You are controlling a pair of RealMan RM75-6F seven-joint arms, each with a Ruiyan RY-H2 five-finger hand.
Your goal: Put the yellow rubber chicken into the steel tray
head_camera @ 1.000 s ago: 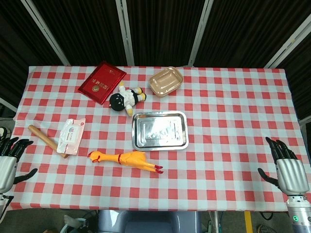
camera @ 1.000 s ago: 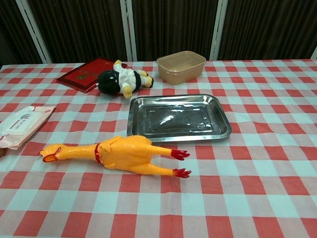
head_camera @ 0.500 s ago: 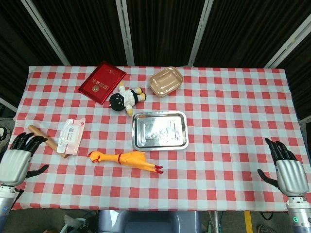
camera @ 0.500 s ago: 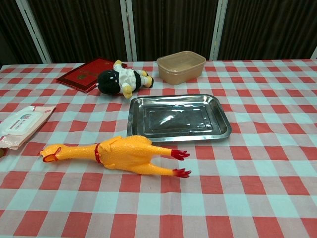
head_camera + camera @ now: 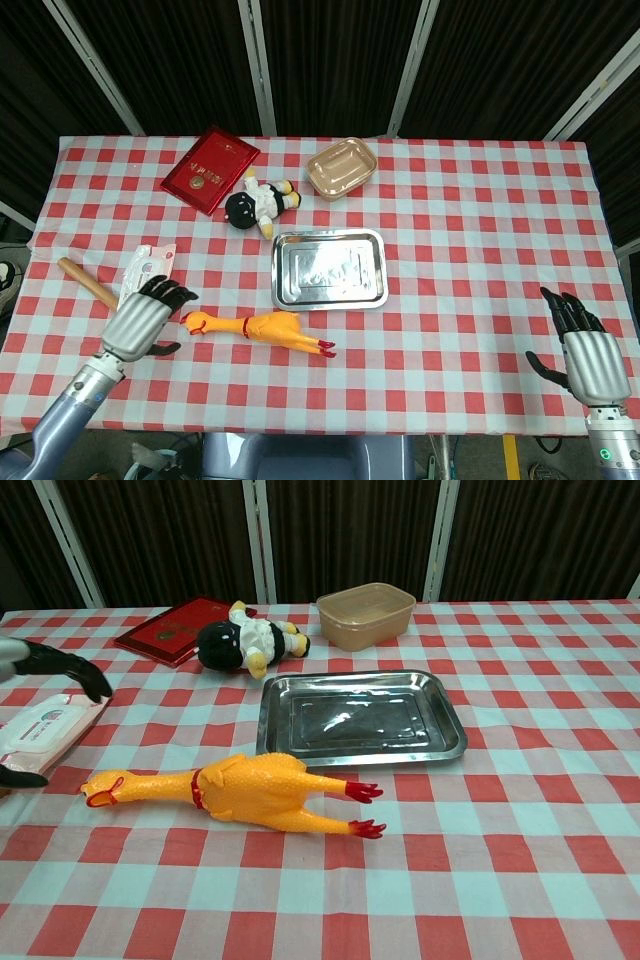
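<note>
The yellow rubber chicken [image 5: 256, 328] [image 5: 240, 789] lies flat on the checked cloth, head to the left and red feet to the right. Just behind it sits the empty steel tray [image 5: 329, 295] [image 5: 358, 754]. My left hand [image 5: 145, 316] [image 5: 40, 670] hovers open just left of the chicken's head, above the wipes packet, holding nothing. My right hand [image 5: 585, 350] is open at the table's front right edge, far from both; the chest view does not show it.
A wipes packet [image 5: 140, 275] [image 5: 45, 730] and a wooden stick [image 5: 85, 283] lie under and left of my left hand. A plush doll [image 5: 258, 203], a red booklet [image 5: 210, 170] and a tan plastic container [image 5: 342, 167] stand behind the tray.
My left hand has moved in from the table's left edge to the right, toward the chicken's head, and now shows in the chest view. The right hand has barely shifted.
</note>
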